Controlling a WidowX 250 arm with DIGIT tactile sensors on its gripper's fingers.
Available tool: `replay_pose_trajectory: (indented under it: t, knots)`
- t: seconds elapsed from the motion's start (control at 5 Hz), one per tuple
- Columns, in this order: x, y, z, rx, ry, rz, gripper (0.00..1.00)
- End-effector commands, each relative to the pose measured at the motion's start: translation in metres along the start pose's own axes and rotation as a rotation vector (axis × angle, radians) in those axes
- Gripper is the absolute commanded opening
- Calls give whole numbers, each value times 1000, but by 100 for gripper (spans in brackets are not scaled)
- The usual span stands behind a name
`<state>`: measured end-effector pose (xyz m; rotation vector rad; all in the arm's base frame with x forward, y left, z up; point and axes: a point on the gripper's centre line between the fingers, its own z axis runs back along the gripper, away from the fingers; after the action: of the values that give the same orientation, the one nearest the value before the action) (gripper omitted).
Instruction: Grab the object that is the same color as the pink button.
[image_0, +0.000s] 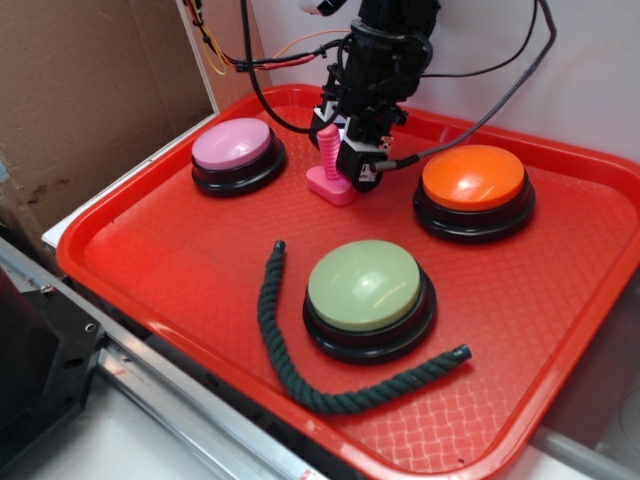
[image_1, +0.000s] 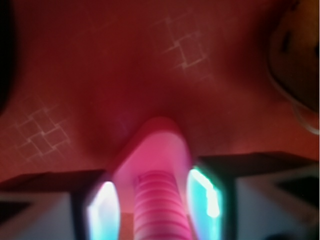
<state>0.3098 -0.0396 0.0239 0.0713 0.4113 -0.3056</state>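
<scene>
The object, a small hot-pink toy bolt (image_0: 329, 172), stands upright on its base on the red tray (image_0: 160, 300), between the pink button (image_0: 232, 143) and the orange button. My gripper (image_0: 341, 160) is lowered over it, one finger on each side of the threaded shaft. In the wrist view the shaft (image_1: 159, 210) rises between the two glowing pads (image_1: 102, 212), with a thin gap showing on the left and the right pad very close. The jaws are open around the shaft. The bolt's base (image_1: 160, 145) rests on the tray.
An orange-topped button (image_0: 473, 177) sits to the right of the gripper and a light green-topped button (image_0: 363, 285) sits in front. A dark green rope (image_0: 285, 365) curves round the green button. Cardboard (image_0: 90, 100) stands at the left.
</scene>
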Motion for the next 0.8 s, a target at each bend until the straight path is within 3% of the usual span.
replay_pose_trajectory:
  t: [0.0,0.2,0.4,0.6]
  knots:
    - [-13,0,26,-17,-92,33,0]
    - [-20,2,33,-12,-105,51,0]
    - [-51,0,74,-4,-209,130,0]
    - [-96,-16,109,4,-266,209,0]
